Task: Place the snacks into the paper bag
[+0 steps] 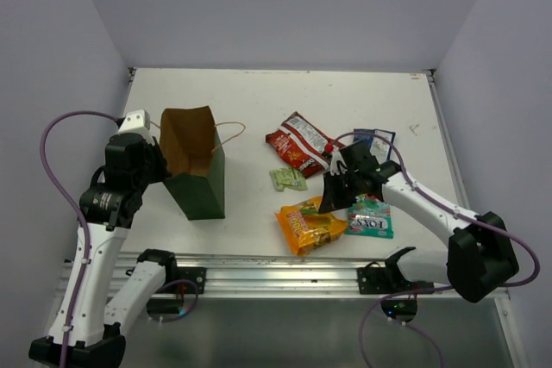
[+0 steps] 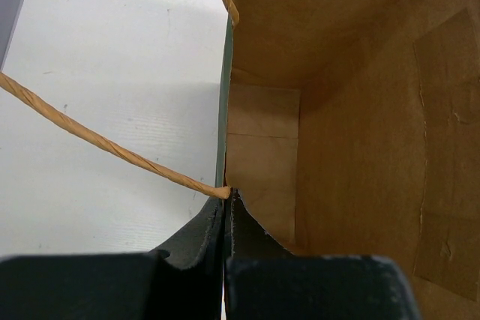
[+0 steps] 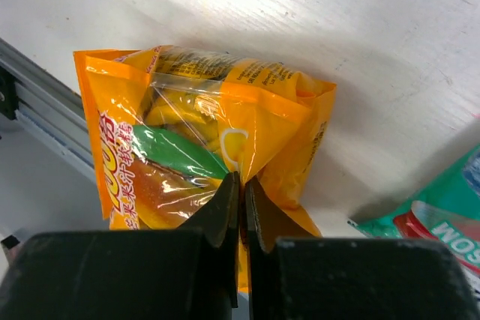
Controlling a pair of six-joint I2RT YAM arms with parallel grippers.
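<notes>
The paper bag [image 1: 197,170] stands upright at the left, dark green outside, brown inside [image 2: 352,110]. My left gripper [image 2: 227,198] is shut on the paper bag's left wall at the rim, beside a tan string handle [image 2: 112,148]. My right gripper [image 3: 241,185] is shut on a pinched fold of the orange gummy bag [image 3: 195,133], which lies near the front edge [image 1: 309,226]. The red chip bag [image 1: 297,146], the small pale green packet [image 1: 287,179], the teal-pink Fox's bag [image 1: 372,220] and the dark blue-white packet [image 1: 376,140] lie on the table around my right gripper [image 1: 335,196].
A metal rail [image 1: 285,269] runs along the table's front edge, close to the orange bag; it also shows in the right wrist view [image 3: 37,95]. Grey walls enclose the white table [image 1: 259,101] on three sides.
</notes>
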